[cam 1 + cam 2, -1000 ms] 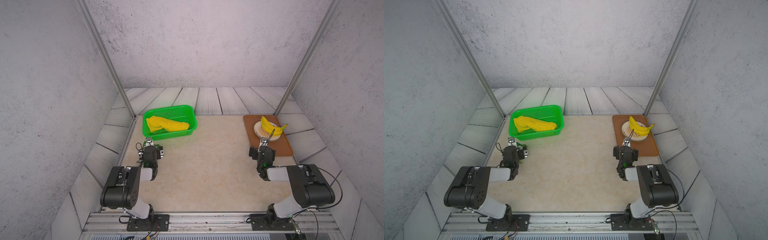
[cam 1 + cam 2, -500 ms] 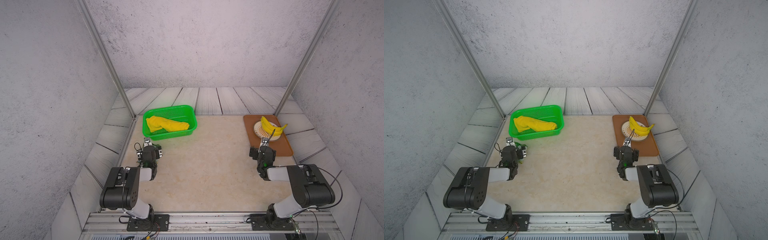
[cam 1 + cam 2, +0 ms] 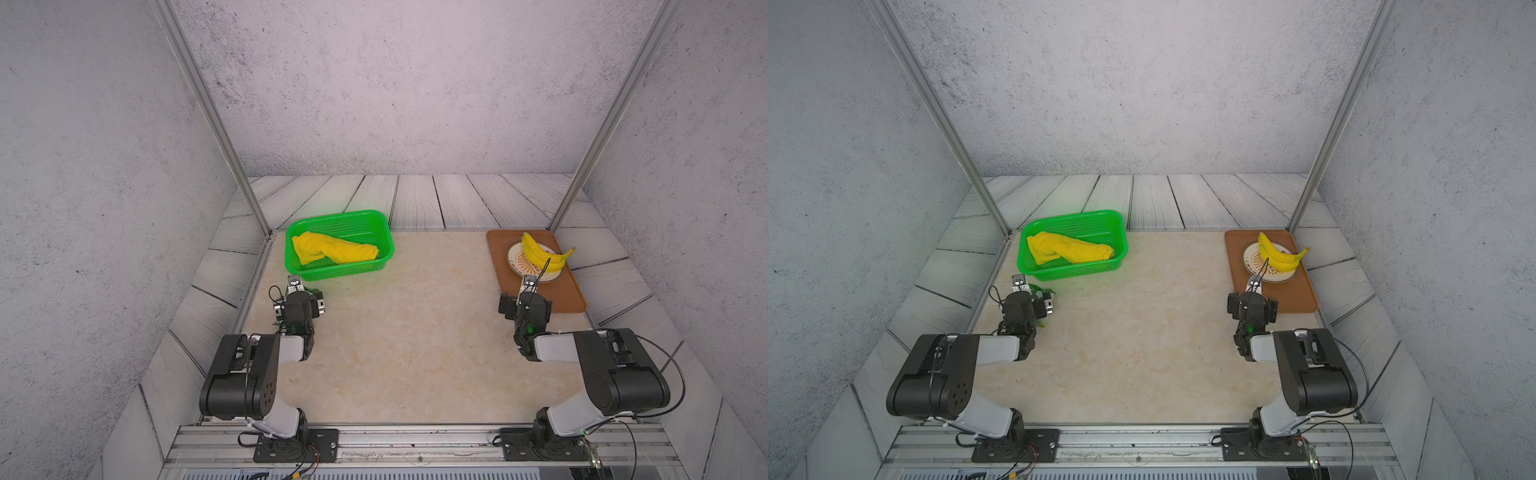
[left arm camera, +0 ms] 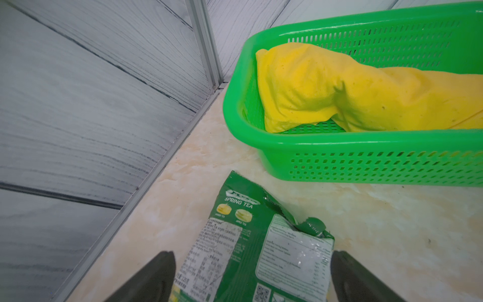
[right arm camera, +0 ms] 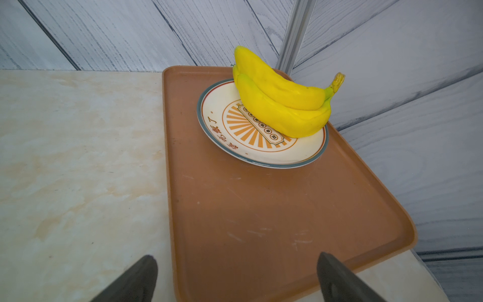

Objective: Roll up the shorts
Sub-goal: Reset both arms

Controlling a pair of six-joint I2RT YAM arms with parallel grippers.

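There, the shorts lie basketed beyond the left gripper.

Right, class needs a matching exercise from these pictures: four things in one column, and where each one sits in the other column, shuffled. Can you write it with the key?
Things:
1. shorts
2. bananas
3. plate
4. tea packet

Places:
A. on the brown tray
B. in the green basket
C. flat on the tabletop
D. on the plate

Pairs: 1-B, 2-D, 3-A, 4-C
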